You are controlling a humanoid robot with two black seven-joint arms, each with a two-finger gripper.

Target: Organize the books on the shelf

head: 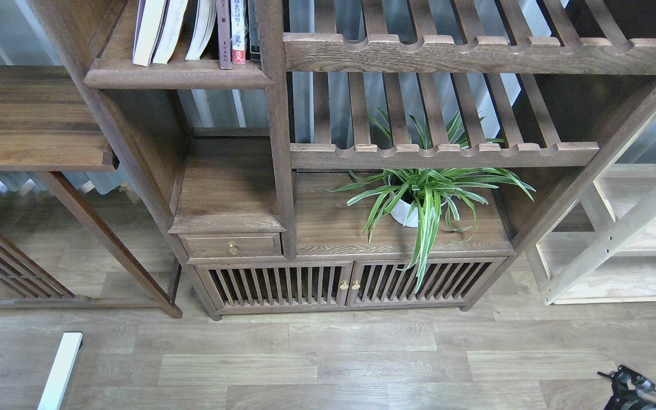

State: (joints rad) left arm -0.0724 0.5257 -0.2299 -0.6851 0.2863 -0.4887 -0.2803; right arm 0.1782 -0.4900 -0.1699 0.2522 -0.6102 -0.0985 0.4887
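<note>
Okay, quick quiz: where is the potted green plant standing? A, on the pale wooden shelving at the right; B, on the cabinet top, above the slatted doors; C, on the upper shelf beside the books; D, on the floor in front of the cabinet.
B: the plant in its white pot stands on the cabinet top, under the slatted rack and above the slatted doors, leaves hanging over the front edge.

The shelf [177, 74] is dark brown wood. On it, the books [171, 28] show white page edges, beside a thin maroon book [224, 34] and a white-and-red book [238, 31]. The plant [430, 193] has green, white-striped leaves in a white pot [405, 213]. The floor [328, 359] is grey-brown wood grain.
</note>
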